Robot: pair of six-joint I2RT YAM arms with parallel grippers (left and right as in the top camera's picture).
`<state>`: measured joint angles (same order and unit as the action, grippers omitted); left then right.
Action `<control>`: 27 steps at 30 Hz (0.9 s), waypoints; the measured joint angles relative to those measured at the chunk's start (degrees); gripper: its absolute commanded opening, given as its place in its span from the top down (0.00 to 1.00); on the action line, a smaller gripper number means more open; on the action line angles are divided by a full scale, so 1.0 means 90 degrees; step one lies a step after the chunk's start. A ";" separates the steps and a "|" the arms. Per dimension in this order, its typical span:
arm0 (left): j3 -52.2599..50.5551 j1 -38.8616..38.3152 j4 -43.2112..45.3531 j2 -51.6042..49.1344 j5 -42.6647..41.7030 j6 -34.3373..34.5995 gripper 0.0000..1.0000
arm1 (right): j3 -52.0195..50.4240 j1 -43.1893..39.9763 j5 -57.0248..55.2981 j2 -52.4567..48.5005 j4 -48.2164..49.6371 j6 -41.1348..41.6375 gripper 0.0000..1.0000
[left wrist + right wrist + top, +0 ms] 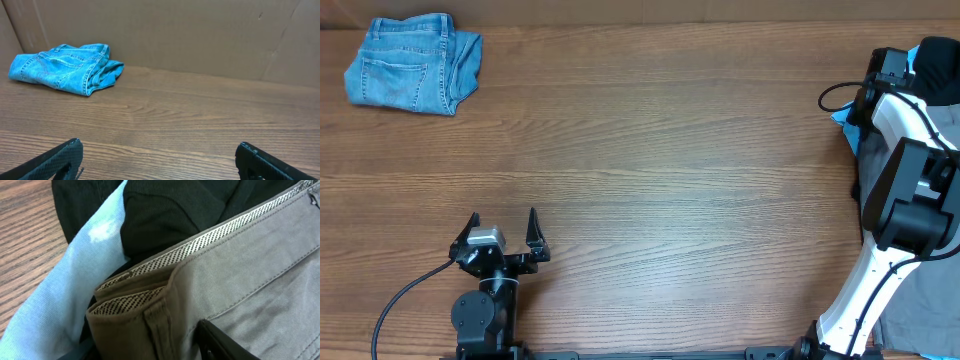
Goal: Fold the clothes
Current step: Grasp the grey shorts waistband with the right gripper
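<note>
Folded blue denim shorts (412,63) lie at the table's far left corner; they also show in the left wrist view (65,67). My left gripper (501,232) is open and empty near the front edge, far from them; its fingers frame bare wood (159,160). My right gripper (145,345) is at the clothes pile on the right edge, its fingers either side of the folded waistband of grey shorts (250,280) and pressing into it. A light-blue piece (75,280) and a black piece (165,215) lie beside and under the shorts.
The pile at the right edge shows light-blue fabric (842,117), black fabric (940,55) and grey fabric (920,310), mostly hidden by the right arm (905,180). A brown wall stands behind the table (200,35).
</note>
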<state>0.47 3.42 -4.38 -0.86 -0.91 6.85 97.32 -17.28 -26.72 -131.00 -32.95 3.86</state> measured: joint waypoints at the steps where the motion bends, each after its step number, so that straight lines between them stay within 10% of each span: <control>1: 0.0000 0.0000 0.0002 0.0000 0.0000 0.0000 0.00 | 0.0002 0.0000 0.0039 0.0000 0.0002 0.0005 0.41; 12: 0.0000 0.0000 0.0002 0.0000 0.0000 0.0000 0.00 | 0.0010 -0.0109 0.0619 0.0000 0.0041 -0.0248 0.38; 27: 0.0000 0.0000 0.0002 0.0000 0.0000 0.0000 0.00 | 0.0049 -0.0231 0.0753 0.0000 0.0041 -0.0311 0.89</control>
<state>0.47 3.42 -4.36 -0.86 -0.91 6.85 97.76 -19.35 -19.94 -131.00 -32.58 1.06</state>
